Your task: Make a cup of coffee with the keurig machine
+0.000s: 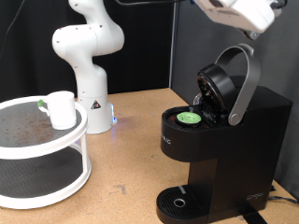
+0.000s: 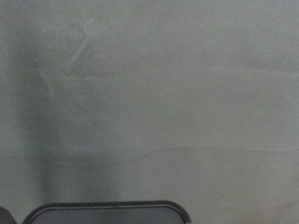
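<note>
The keurig machine [image 1: 234, 140] stands at the exterior view's right with its lid [image 1: 220, 84] and grey arched handle [image 1: 245, 79] swung up. A green-topped pod [image 1: 190, 118] sits in the open chamber. The round drip base [image 1: 177, 202] has nothing on it. The white cup [image 1: 62, 109] stands on the top tier of a round white shelf [image 1: 56, 140] at the left, far from the machine. My gripper's white hand [image 1: 238, 14] is at the top edge, above the raised handle and apart from it; its fingers do not show. The wrist view shows mostly a grey surface.
The arm's white base [image 1: 89, 56] stands at the back, behind the shelf. Scattered brown specks lie beside the cup on the top tier. Bare wooden tabletop [image 1: 131, 159] lies between shelf and machine. A dark rounded edge [image 2: 103, 215] shows in the wrist view.
</note>
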